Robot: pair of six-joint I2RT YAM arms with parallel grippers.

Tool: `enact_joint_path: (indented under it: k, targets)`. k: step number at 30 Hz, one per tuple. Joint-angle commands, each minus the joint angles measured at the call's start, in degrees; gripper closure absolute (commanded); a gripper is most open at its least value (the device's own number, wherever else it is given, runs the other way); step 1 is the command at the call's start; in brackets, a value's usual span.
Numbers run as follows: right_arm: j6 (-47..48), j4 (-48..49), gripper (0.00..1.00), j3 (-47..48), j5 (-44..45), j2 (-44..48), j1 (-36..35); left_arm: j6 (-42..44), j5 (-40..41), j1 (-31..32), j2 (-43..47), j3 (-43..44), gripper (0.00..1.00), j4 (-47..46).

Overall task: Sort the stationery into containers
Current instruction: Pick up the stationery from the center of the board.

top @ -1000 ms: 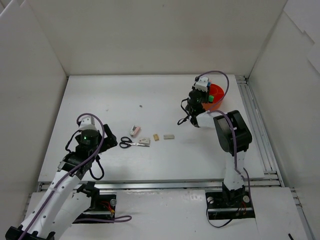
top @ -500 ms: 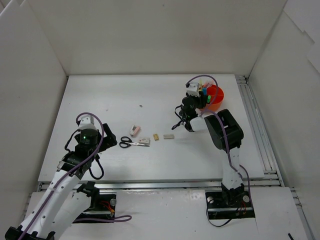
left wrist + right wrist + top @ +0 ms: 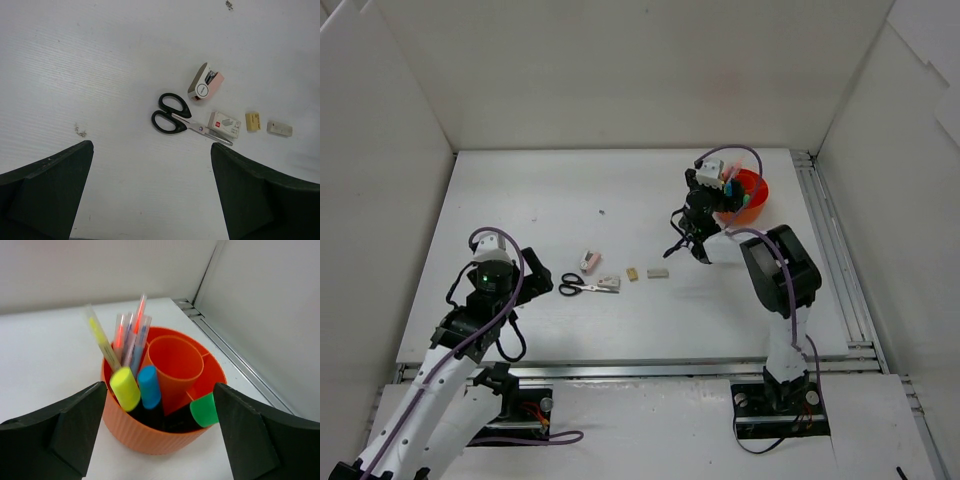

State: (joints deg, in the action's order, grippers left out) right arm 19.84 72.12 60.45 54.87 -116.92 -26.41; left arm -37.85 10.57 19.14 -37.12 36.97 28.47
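The orange cup (image 3: 145, 432) stands at the table's back right (image 3: 754, 203). It holds yellow (image 3: 125, 388), blue (image 3: 149, 386) and green (image 3: 204, 409) highlighters and several thin pens (image 3: 131, 335) around an inner orange cone. My right gripper (image 3: 160, 390) is open, its jaws either side of the cup and holding nothing; from above it (image 3: 722, 198) sits at the cup's left rim. Black-handled scissors (image 3: 172, 120) lie mid-table with a beige eraser (image 3: 252, 121) and a grey eraser (image 3: 279, 128). My left gripper (image 3: 152, 152) is open and empty, short of the scissors (image 3: 582, 287).
A pink stapler (image 3: 205, 87) and a small white box (image 3: 224, 123) lie beside the scissors. A metal rail (image 3: 830, 250) runs along the table's right edge, close to the cup. White walls enclose the table on three sides.
My right gripper's jaws have gone from nearly shut to wide open at the cup, and its wrist has shifted slightly left. The left arm has barely moved.
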Motion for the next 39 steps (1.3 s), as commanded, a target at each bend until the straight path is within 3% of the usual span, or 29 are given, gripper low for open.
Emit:
enact_joint_path:
  k: [1, 2, 5, 8, 10, 11, 14, 17, 20, 28, 39]
  targets:
    - [-4.9, 4.2, 0.08, 0.8, -2.8, 10.2, -1.4, 1.1, -0.4, 0.2, 0.1, 3.4, 0.00, -1.2]
    - [-7.0, 0.6, 0.02, 0.9, -4.5, 12.9, -1.7, 1.2, -0.7, 0.2, -0.1, 3.5, 0.00, -1.3]
    - [-11.7, -12.1, 0.02, 0.3, -14.5, 18.6, -3.5, 1.7, -1.8, 0.2, -0.8, 4.1, 0.00, -1.3]
    - [-13.2, -29.8, 0.02, 0.6, -40.8, 23.6, -3.6, 1.7, -2.8, 0.2, -1.8, 4.7, 0.00, -1.2]
    - [-11.2, -35.9, 0.02, 2.6, -52.7, 25.0, -3.6, 1.4, -3.1, 0.2, -3.2, 5.1, 0.00, -0.6]
    - [-9.7, -43.1, 0.02, 3.8, -64.8, 24.9, -3.9, 1.1, -3.4, 0.2, -3.7, 5.2, 0.01, -0.4]
    - [-1.8, -57.9, 0.02, 9.5, -80.2, 22.4, -5.1, 0.9, -5.6, 0.2, -6.0, 5.8, 0.01, -0.6]
    - [2.7, -67.5, 0.02, 13.1, -79.2, 19.6, -9.1, 0.5, -6.8, 0.2, -8.8, 6.4, 0.01, -0.5]
    - [1.7, -66.5, 0.02, 9.8, -73.3, 19.3, -11.9, 0.5, -7.8, 0.2, -11.6, 6.8, 0.01, -0.3]
    - [0.6, -67.7, 0.02, 5.7, -68.2, 15.2, -13.2, 2.4, -9.5, -0.3, -13.2, 6.4, 0.00, -1.1]
    - [-5.7, -70.6, 0.02, 2.8, -74.2, 12.8, -8.7, 3.6, -9.7, -1.4, -13.2, 5.7, 0.00, -2.2]
